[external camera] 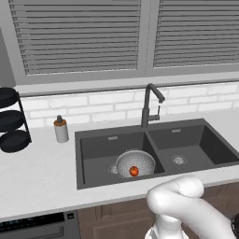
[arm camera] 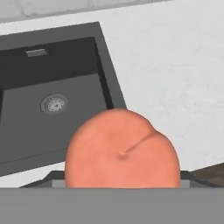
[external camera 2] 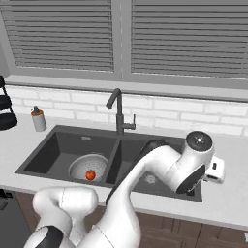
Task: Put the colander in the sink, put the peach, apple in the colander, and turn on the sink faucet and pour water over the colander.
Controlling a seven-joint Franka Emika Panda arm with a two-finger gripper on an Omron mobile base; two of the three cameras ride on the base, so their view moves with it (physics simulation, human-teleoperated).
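Colander (external camera: 135,163) set in left basin of sink (external camera: 196,128), apple (external camera: 134,171) inside. Peach (arm camera: 122,151) close under hand, above counter edge beside right basin; fingers apparently spread around it, grip not confirmed. Faucet (external camera: 150,105) untouched, no water.

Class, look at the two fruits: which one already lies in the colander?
The apple, the small red fruit, lies in the colander in the left sink basin. The paler peach sits right before the gripper, over the counter's edge.
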